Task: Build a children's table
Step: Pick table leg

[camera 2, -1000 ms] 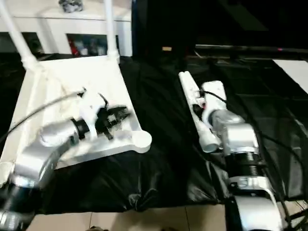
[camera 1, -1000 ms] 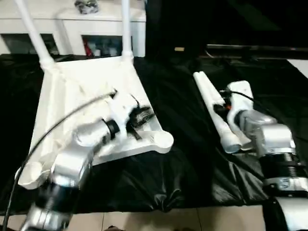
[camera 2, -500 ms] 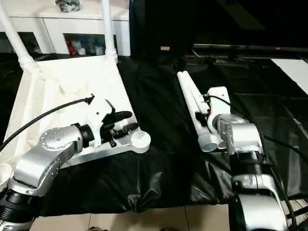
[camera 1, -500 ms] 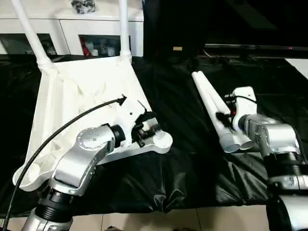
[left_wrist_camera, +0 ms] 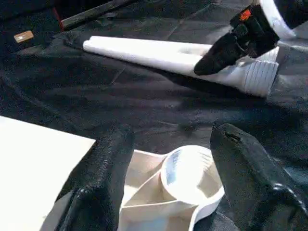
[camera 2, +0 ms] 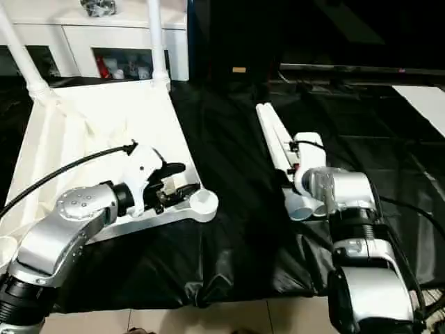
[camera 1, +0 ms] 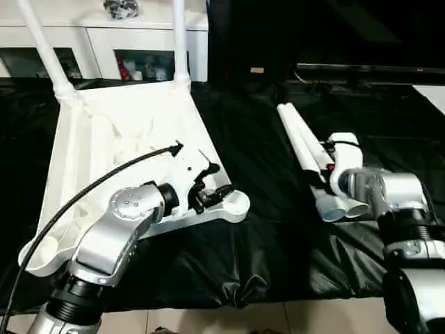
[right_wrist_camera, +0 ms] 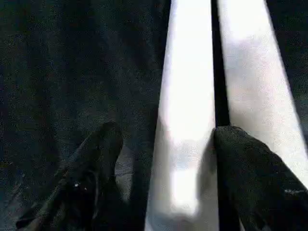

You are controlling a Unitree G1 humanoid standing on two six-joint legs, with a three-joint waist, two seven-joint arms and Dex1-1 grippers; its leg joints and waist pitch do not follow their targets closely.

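On the black-covered table [camera 1: 264, 229] the white tabletop [camera 1: 118, 139] is seen lying upside down at the left, two legs already standing up from its far corners, and its near right corner socket [left_wrist_camera: 192, 175] is empty. The left gripper [left_wrist_camera: 168, 173] is held right at that socket, its two black fingers [left_wrist_camera: 103, 168] spread apart with the round cup framed between them, nothing clamped. Over on the right, two loose legs [camera 1: 306, 149] are laid side by side, long axes running away from the robot, wide threaded ends nearest it. The right gripper [right_wrist_camera: 168, 159] is poised over the near end of the inner leg [right_wrist_camera: 185, 120], fingers apart and straddling it (contact cannot be made out), so nothing is judged to be held yet. That leg lies directly under the right arm, which is plainly the nearer one; the open socket lies across the cloth to its left, well apart. Compared with a second ago, both grippers have been opened wider, the left one has been shifted only slightly beside the corner socket, and the right one has been lowered toward the legs.
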